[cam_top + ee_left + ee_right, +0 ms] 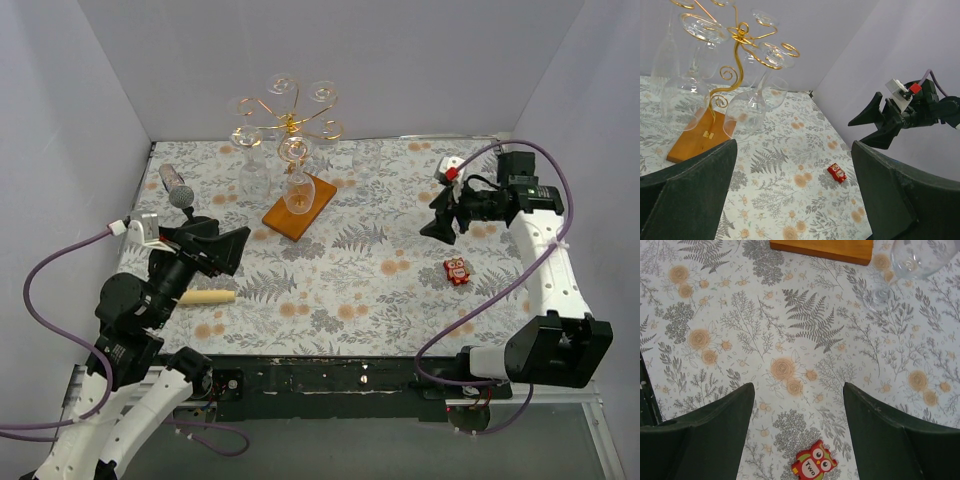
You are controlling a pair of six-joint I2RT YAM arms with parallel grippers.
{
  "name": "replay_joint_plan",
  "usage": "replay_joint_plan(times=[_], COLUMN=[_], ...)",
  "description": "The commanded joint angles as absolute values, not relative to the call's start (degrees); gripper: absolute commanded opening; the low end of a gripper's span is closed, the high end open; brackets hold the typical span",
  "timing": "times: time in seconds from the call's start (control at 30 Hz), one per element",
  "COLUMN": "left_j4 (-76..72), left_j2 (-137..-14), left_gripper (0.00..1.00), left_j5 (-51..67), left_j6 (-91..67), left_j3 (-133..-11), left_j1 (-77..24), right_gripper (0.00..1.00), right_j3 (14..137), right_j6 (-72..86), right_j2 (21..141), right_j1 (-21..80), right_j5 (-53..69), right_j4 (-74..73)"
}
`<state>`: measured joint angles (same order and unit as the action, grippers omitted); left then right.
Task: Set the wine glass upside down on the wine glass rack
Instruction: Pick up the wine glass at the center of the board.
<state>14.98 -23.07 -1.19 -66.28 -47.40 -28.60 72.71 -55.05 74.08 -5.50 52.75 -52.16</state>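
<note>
rack: wine glass rack stands at 12 o'clock on the table, close to the back wall. Wire tree upright, wooden base flat on the tablecloth.
base axis: long side runs 7 o'clock to 1 o'clock in the top view.
glass: wine glass hangs from a near arm of the rack, above the base. Foot up in the curl, bowl and rim down.
glass axis: stem near vertical, leaning slightly in the left wrist view. Can't tell if the rim touches the base.
other glasses: hang the same way on the tree's 9 o'clock side.
left gripper: at 8 o'clock, released, fingers spread wide with nothing between them. Aimed at about 2 o'clock, to the right of the rack.
right gripper: at 3 o'clock, released and empty, aimed at 9 o'clock. Well apart from the rack.
owl toy: red, on the cloth at 6 o'clock of the right gripper, near it.
microphone: at 9 o'clock of the base, near the left wall.
wooden dowel: at 7 o'clock, lying by the left arm near the table's near edge.
open room: bare cloth from the centre to 5 o'clock, between the two grippers.
edges: walls close in at 9, 12 and 3 o'clock. The rack sits in the tightest spot.
</note>
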Motion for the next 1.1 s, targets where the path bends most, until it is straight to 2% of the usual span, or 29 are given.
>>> replay_joint_plan(times=[0.0,0.5,1.07], left_j4=[14.85,15.64,18.02], left_j2=[-24.69,-28.39,-29.36], left_gripper=[0.98,0.98,0.98], left_j5=[-2.37,-3.16,-4.22], left_j6=[-66.88,-66.89,-65.65], left_j3=[-49.13,-50.54,-49.75], left_j1=[-28.30,-28.30,-28.30], right_gripper=[0.80,0.79,0.79], right_j3=[78.83,84.99,83.32], right_j6=[-57.22,-54.49,-53.88], right_j2=[77.16,85.34,85.52], right_j1=[2.00,11.86,13.01], right_j5=[46.59,40.00,37.18], right_j4=[-55.20,-48.43,-41.13])
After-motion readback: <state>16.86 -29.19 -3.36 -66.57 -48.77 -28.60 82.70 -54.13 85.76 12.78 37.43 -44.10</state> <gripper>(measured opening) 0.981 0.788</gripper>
